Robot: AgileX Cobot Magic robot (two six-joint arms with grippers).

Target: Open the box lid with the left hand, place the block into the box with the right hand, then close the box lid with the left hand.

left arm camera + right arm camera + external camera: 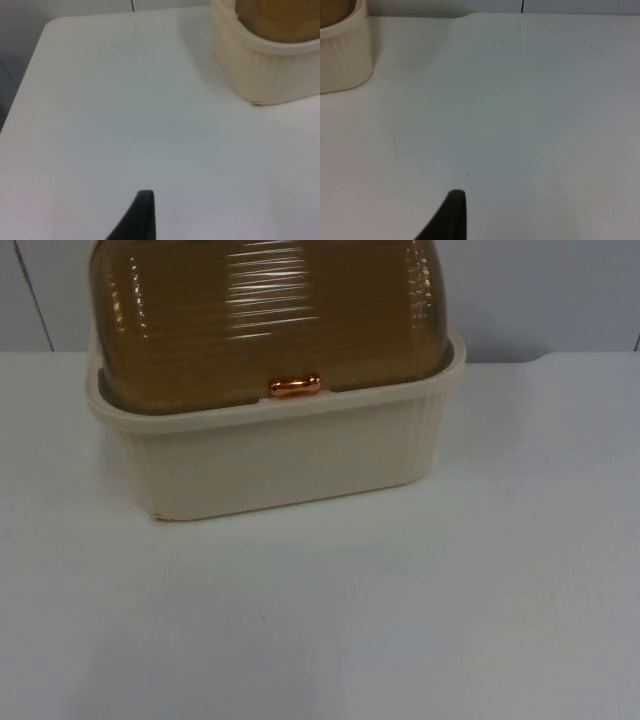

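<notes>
A cream ribbed box [290, 465] stands at the back middle of the white table. Its translucent amber domed lid [270, 320] is down, with a small copper handle [294, 386] at the lid's front edge. My left gripper [142, 215] hovers over bare table to the left of the box [265, 70], a good way off. My right gripper [451, 215] hovers over bare table to the right of the box [342, 60], also well apart from it. Neither gripper touches anything.
The white table top [330, 620] stretches open in front of the box and ends at the grey partition wall [560, 290] behind it. The table's left edge [25, 75] runs near my left gripper.
</notes>
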